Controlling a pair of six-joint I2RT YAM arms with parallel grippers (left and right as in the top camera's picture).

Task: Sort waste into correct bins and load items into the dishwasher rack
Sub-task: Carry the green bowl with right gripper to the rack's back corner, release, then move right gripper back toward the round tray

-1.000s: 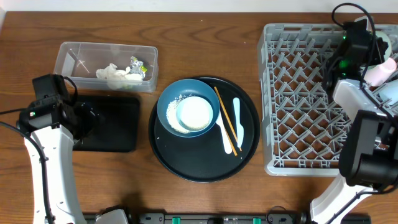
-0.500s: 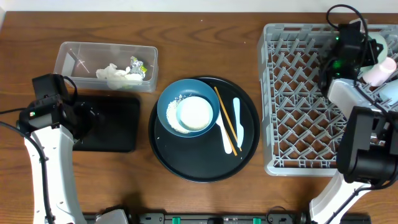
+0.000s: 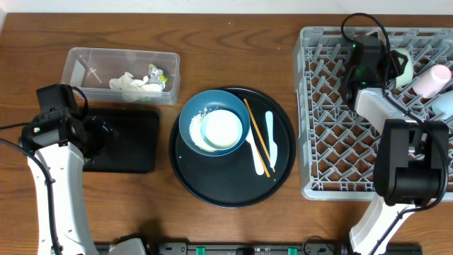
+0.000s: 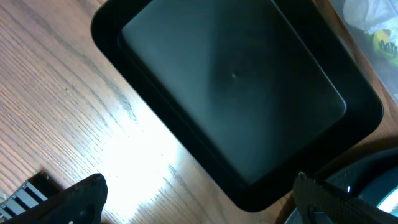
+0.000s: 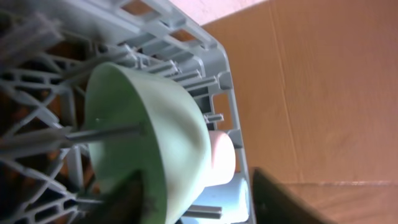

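Right gripper point(image 5: 198, 186): jaws apart with nothing clamped, so it reads as released. The mint-green plastic bowl point(image 5: 146, 124) lies on its side just ahead of it, hard by one finger, propped among the pegs of the light-grey lattice dishwasher rack point(image 5: 186, 37). I can't tell from the wrist view whether that finger is touching the rim.

Handling, my read:
- The bowl is light, rigid and smooth-walled. It looks likely to roll or tip off the pegs if nudged.
- If it needs reseating, pinch the rim wall with one finger inside and one outside. The domed back offers no purchase.

Beyond the bowl from the gripper:
- a pale pink cup point(image 5: 221, 158), just behind it
- a light-blue cup point(image 3: 444, 106), further along the same rack edge

Left gripper point(image 4: 202, 199): spread wide and empty, hanging over the near edge of the shallow black rectangular tray point(image 4: 236, 81). The tray has nothing in it.

Containers:
- The clear rectangular plastic tub point(image 3: 78, 60) is beyond the tray from the left gripper. It holds the crumpled white paper napkin point(image 3: 129, 85) and the orange-yellow-green wrapper point(image 3: 157, 75).
- The large round black tray point(image 3: 212, 188) sits on the tabletop point(image 3: 233, 42) between the two arms. It carries:
  - the big dark-blue bowl point(image 3: 185, 113), with the small white bowl point(image 3: 223, 129) nested in it and loose white rice grains point(image 3: 207, 112) on its floor
  - the wooden chopsticks point(image 3: 256, 134) and white plastic cutlery point(image 3: 270, 134), beside the bowl
- The rice will spill if the blue bowl tilts, so keep it level and grip it at the rim.
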